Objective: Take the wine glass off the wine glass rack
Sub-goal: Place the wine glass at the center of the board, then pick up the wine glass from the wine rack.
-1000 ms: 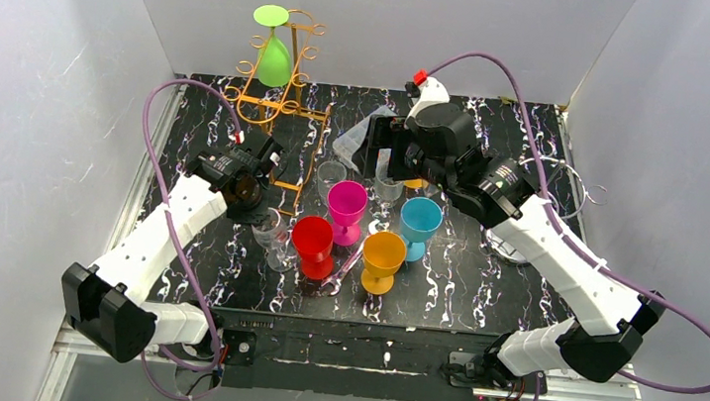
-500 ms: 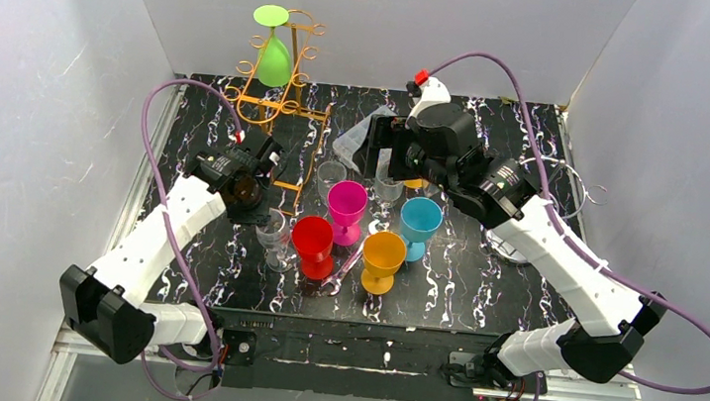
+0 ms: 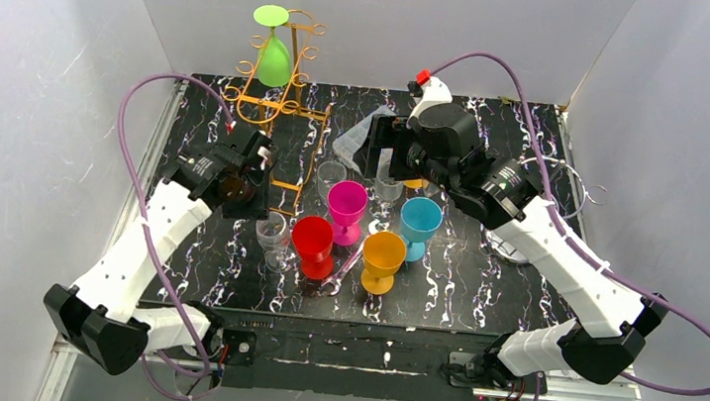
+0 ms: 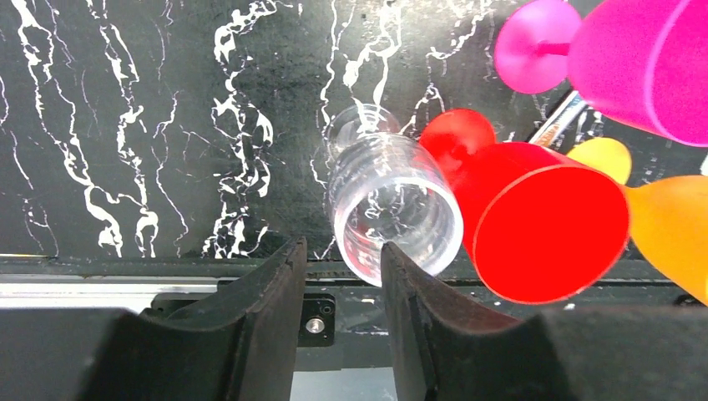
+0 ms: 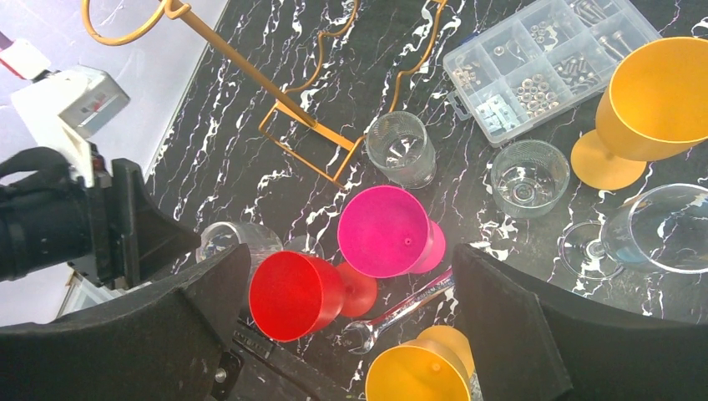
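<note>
A green wine glass (image 3: 273, 57) hangs upside down on the gold wire wine glass rack (image 3: 286, 106) at the table's back left; no gripper is near it. My left gripper (image 3: 254, 193) hovers in front of the rack, open. In the left wrist view its fingers (image 4: 342, 252) hold nothing, and a clear ribbed glass (image 4: 391, 213) stands just past the right fingertip, beside a red goblet (image 4: 543, 219). My right gripper (image 5: 351, 255) is wide open and empty, high over the goblets. The rack's base (image 5: 288, 113) shows in the right wrist view.
Pink (image 3: 347, 203), blue (image 3: 420, 219) and orange (image 3: 383, 254) goblets crowd the table's middle with the red one (image 3: 313, 240). Clear tumblers (image 5: 402, 149), a wrench (image 5: 409, 306) and a parts box (image 5: 547, 60) lie nearby. A clear stemmed glass (image 5: 664, 230) sits at right.
My left gripper has begun to open and risen a little; the glass stays standing beside the red goblet. The right arm has not moved.
</note>
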You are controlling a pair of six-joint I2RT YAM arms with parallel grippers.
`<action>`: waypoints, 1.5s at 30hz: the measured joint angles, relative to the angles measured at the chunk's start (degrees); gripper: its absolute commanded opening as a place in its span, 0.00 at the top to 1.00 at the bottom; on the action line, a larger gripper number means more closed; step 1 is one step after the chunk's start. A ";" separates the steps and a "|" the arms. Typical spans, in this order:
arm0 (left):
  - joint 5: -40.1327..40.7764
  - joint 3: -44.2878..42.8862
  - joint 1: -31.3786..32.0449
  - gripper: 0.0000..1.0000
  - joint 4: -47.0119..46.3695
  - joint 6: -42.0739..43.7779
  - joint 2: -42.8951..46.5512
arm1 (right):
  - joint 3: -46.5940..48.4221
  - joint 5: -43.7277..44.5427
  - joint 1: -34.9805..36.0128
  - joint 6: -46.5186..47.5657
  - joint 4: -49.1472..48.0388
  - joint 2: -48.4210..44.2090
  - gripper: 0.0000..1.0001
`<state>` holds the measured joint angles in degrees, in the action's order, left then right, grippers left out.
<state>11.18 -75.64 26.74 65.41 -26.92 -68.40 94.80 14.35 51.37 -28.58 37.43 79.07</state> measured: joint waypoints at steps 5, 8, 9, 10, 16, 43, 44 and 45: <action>-1.79 -4.20 0.00 0.57 1.42 -0.20 1.38 | 0.00 0.04 0.00 0.02 0.20 0.00 0.00; -3.28 -9.60 0.00 0.55 2.67 -0.37 2.49 | 0.02 0.04 0.00 0.04 0.28 0.00 0.00; -3.63 -11.96 0.00 0.54 2.84 -0.37 2.73 | 0.15 0.04 0.00 0.07 0.48 0.00 0.00; -3.93 -14.19 0.00 0.53 2.93 -0.50 2.89 | 0.35 0.04 0.00 0.09 0.74 0.00 0.00; -3.65 -32.33 0.00 0.43 3.23 0.04 1.38 | 1.07 0.00 0.00 0.50 1.20 -0.13 0.00; -15.15 -63.93 -25.83 0.41 -25.55 0.81 -40.68 | 0.94 0.31 -0.04 1.75 3.08 -0.33 0.00; -15.91 -63.93 -26.25 0.41 -26.91 0.20 -41.75 | 0.92 0.39 -0.04 1.75 3.08 -0.33 0.00; -16.76 -63.93 -26.64 0.42 -28.33 -0.44 -42.84 | 0.92 0.52 -0.04 1.73 3.06 -0.33 0.00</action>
<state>-5.58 -139.57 0.10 37.08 -27.35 -111.24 95.72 14.87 51.33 -26.85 40.49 78.74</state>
